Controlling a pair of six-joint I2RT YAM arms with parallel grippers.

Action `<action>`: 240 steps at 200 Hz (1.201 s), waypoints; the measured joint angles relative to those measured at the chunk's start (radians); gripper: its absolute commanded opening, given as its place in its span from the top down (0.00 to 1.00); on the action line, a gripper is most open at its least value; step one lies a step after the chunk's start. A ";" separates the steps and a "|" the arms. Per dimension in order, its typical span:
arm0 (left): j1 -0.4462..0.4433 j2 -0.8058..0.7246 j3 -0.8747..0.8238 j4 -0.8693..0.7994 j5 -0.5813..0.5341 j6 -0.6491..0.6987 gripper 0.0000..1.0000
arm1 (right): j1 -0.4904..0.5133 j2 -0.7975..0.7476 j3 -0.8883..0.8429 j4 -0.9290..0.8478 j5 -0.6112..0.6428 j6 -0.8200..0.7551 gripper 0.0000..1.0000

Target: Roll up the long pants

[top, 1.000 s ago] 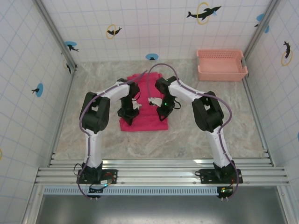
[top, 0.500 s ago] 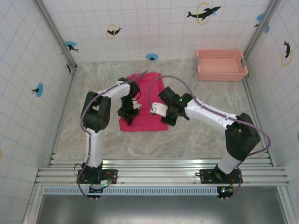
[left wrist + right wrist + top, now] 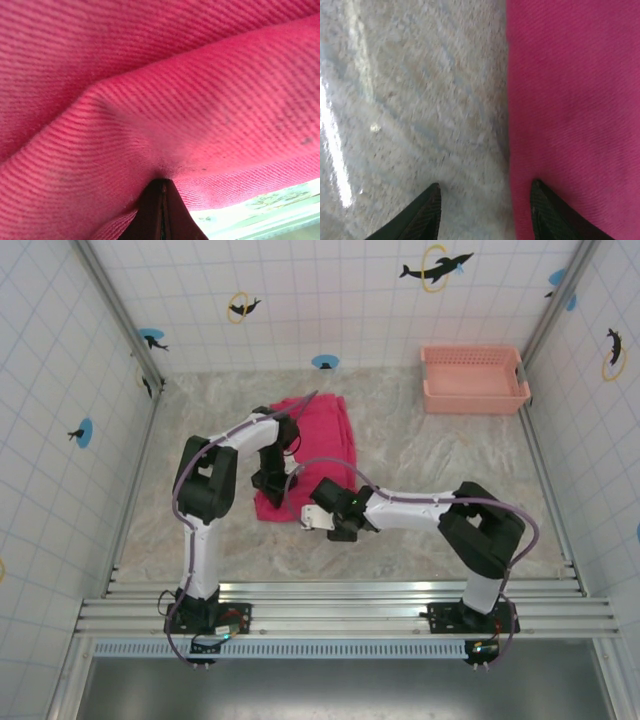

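My left gripper point(image 3: 161, 187) pinched the long pants point(image 3: 175, 100); right gripper point(image 3: 486, 184) was spread astride their edge on the counter point(image 3: 410, 90). Risk: catching one layer only, roll would skew.

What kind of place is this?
Probably a robot test booth made to look like a bathroom: white tiled walls, a dolphin sticker, and robot arms bolted to a metal rail.

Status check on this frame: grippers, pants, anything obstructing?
Left gripper shut on the long pants. Right gripper open astride the cloth's edge, holding nothing. Pants mostly spread flat. Basket at far right, out of the way.
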 measured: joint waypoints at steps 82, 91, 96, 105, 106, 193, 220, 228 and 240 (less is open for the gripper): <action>0.006 0.000 0.027 -0.034 -0.021 0.043 1.00 | -0.036 0.149 0.219 -0.070 -0.056 -0.034 1.00; 0.007 0.000 0.040 -0.042 -0.025 0.044 1.00 | -0.047 0.149 0.230 -0.098 -0.091 -0.037 1.00; 0.008 0.000 0.050 -0.047 -0.029 0.045 0.97 | -0.052 0.149 0.237 -0.119 -0.113 -0.039 1.00; 0.011 0.000 0.068 -0.053 -0.032 0.048 0.89 | -0.060 0.149 0.255 -0.164 -0.158 -0.043 1.00; 0.011 0.000 0.071 -0.054 -0.032 0.048 0.88 | -0.060 0.148 0.258 -0.173 -0.166 -0.044 1.00; 0.132 -0.089 0.156 -0.069 -0.087 0.055 0.73 | -0.101 0.262 0.620 -0.755 -0.826 0.019 0.99; 0.127 -0.104 0.146 -0.066 -0.084 0.055 0.74 | -0.177 0.382 0.695 -0.866 -1.025 0.071 0.98; 0.127 -0.110 0.135 -0.065 -0.079 0.055 0.75 | -0.206 0.418 0.712 -0.888 -1.066 0.090 0.98; 0.125 -0.118 0.118 -0.066 -0.073 0.055 0.75 | -0.249 0.463 0.740 -0.915 -1.115 0.121 0.98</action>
